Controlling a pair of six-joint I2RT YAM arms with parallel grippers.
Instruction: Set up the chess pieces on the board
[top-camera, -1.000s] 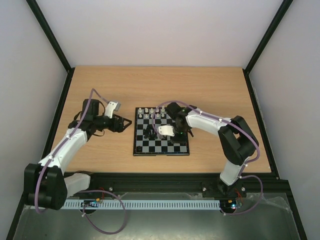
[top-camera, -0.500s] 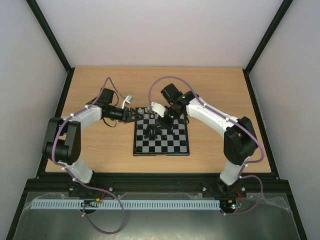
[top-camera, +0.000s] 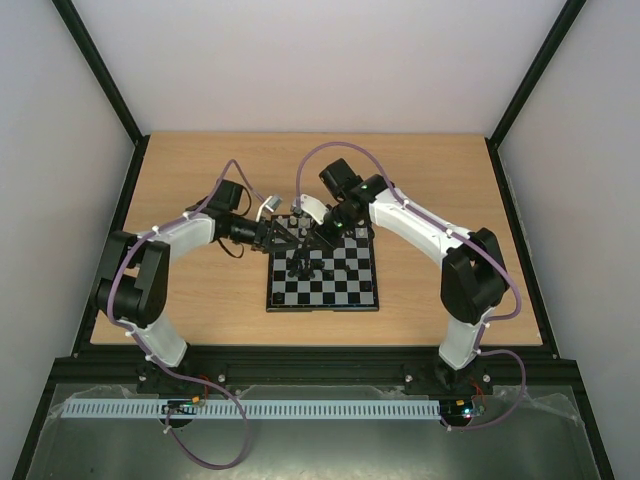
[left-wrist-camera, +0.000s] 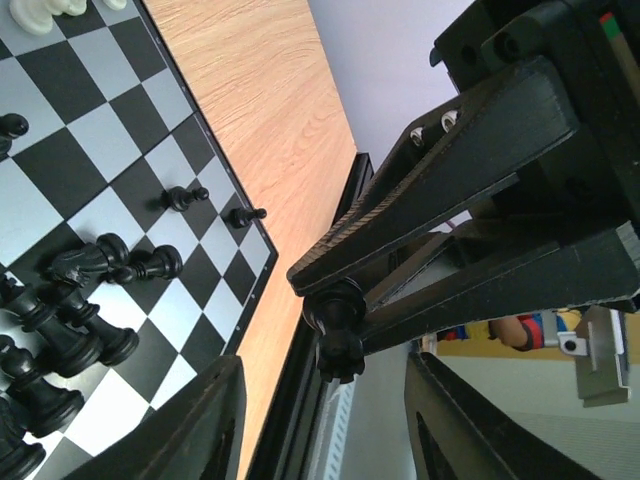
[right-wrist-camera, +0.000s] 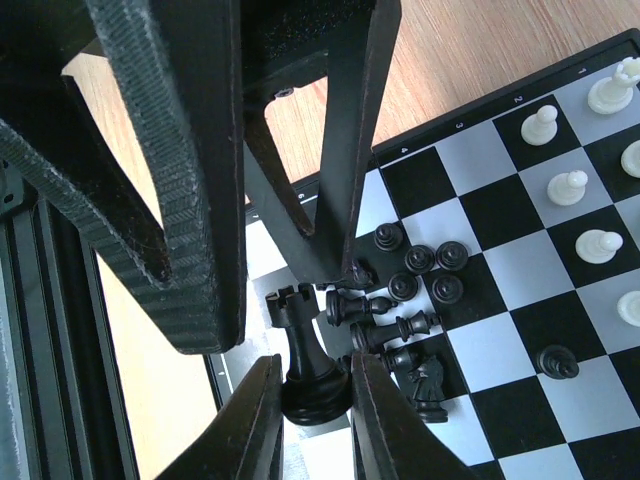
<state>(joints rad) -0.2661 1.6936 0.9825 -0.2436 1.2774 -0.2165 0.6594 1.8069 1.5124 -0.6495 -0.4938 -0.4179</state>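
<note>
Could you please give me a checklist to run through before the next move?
1. Right end effector shut on the black rook: ok.
2. Left end effector open, close to the rook: ok.
3. Left end effector touching the rook: cannot tell.
4. Loose black pieces sorted on the board: not ok, bunched, some toppled.
5. White pieces standing in rows: ok.

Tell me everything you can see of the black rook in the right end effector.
The black rook is glossy, plastic-looking, with a notched top, slim waist and wide round base. The right end effector pinches that base between both fingers, holding it above the board near a heap of black pieces. Fingers of the left end effector flank its top; contact is unclear.
</note>
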